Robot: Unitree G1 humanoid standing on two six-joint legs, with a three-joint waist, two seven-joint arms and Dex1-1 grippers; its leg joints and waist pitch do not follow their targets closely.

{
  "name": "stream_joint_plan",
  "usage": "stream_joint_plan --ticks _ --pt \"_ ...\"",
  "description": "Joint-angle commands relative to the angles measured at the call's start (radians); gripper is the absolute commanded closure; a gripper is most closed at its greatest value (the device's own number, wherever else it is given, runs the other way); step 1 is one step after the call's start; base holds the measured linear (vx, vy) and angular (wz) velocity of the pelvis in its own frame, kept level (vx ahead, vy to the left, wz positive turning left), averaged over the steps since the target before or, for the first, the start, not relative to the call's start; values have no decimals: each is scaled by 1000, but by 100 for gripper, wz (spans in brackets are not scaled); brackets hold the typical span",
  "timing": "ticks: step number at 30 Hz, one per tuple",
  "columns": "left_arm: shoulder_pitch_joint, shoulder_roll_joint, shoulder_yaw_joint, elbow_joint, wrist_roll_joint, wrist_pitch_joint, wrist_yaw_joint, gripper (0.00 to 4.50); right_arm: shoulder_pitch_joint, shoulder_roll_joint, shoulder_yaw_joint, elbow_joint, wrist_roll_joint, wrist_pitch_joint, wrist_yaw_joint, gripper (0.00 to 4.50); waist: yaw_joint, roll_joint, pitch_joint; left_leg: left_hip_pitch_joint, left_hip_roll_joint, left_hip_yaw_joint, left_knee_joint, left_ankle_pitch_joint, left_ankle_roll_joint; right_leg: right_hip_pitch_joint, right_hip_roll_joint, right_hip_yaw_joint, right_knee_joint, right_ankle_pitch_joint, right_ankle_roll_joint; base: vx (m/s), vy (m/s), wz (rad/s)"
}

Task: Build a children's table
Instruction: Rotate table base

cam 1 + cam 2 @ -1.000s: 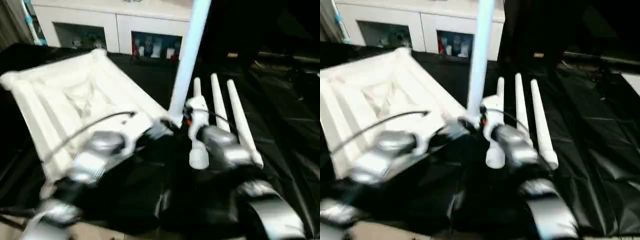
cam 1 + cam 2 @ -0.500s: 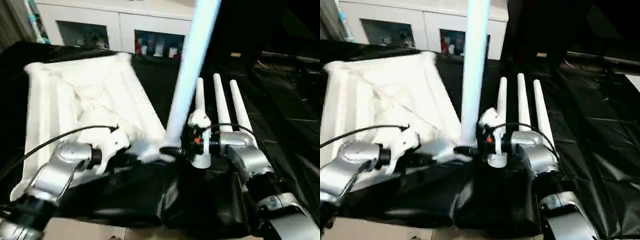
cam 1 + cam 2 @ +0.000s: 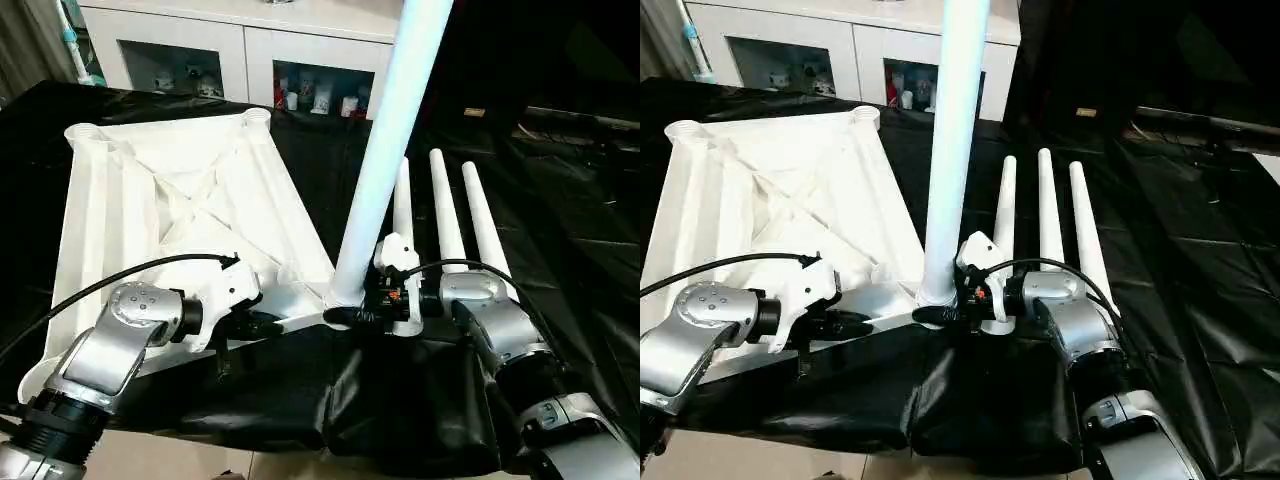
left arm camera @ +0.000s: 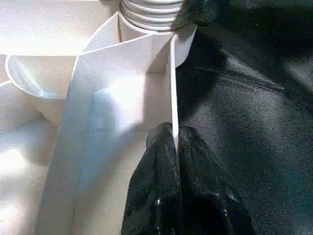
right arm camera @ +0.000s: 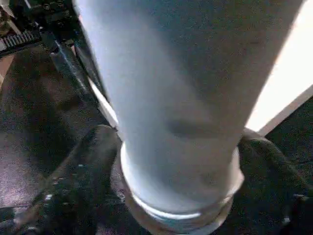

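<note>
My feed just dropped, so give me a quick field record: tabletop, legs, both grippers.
tabletop: upside down on black sheet, ribbed underside up
standing leg: upright in near corner socket
spare legs: three, lying side by side beside the tabletop
left gripper: shut on tabletop edge wall
right gripper: around standing leg's base, grip unclear

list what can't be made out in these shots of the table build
- Upright leg: its top runs off the upper edge in both eye views.
- Corner socket under that leg: in the right wrist view the leg's base hides how deep it sits.
- Cabinet shelves: the items behind the glass are too small to name.
- Three spare legs: two of their near ends are mostly hidden behind the right hand and forearm.
</note>
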Motion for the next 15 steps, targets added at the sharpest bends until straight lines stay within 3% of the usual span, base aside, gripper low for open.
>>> stream_joint_plan --ticks 1,9,12,15 --pt "-13 -8 -2 -1 -23 -7 3 450 0 -1 16 -11 0 -6 11 125 1 4 -63 5 53 -11 -52 -56 104 54 -86 58 -51 59 -260 0 0 0" --pt "-16 -10 -3 7 -23 -6 4 450 7 9 16 5 -5 -10 4 175 1 5 -63 4 52 -12 -50 -65 95 54 -86 58 -50 45 -257 0 0 0" --pt "-25 -42 5 33 -15 0 53 450 7 49 -14 46 -4 12 -95 176 0 4 -62 4 52 -12 -51 -73 88 53 -86 58 -51 31 -255 0 0 0" --pt "-44 -88 16 66 -3 22 121 450 -3 102 -48 87 -3 37 -215 176 -3 5 -57 6 51 -12 -55 -125 57 52 -89 59 -62 -64 -239 0 0 0"
